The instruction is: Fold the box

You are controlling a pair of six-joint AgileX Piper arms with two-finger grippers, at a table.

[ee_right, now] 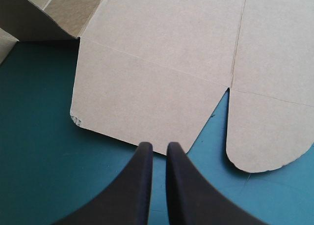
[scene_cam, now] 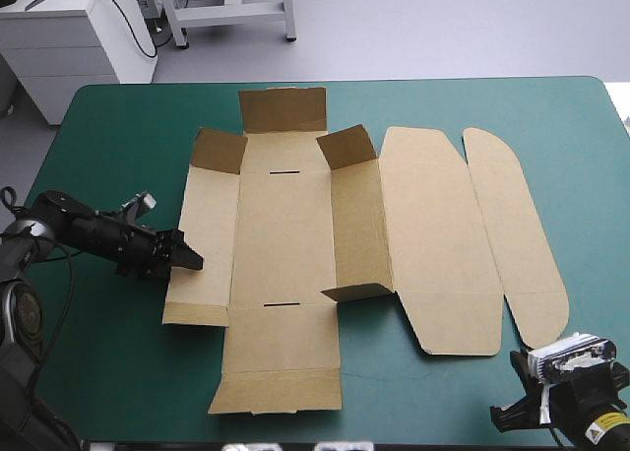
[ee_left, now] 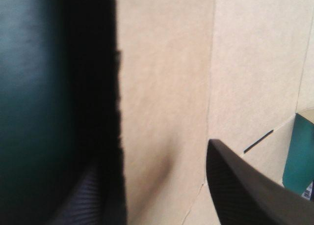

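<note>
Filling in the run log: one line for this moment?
box: mostly flat, few flaps raised | left gripper: open at box's left edge | right gripper: shut, by box's near edge

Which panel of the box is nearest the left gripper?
The long left side panel; the left gripper is at its outer edge, the others lie farther right.

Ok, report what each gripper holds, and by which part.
Nothing held. Left gripper open astride the left edge of the brown cardboard box; right gripper shut, empty.

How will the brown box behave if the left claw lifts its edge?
The box is a thin, creased sheet: probably light, likely to bend along its folds. Lying mostly flat on the teal-green cover, it may slide instead.
</note>
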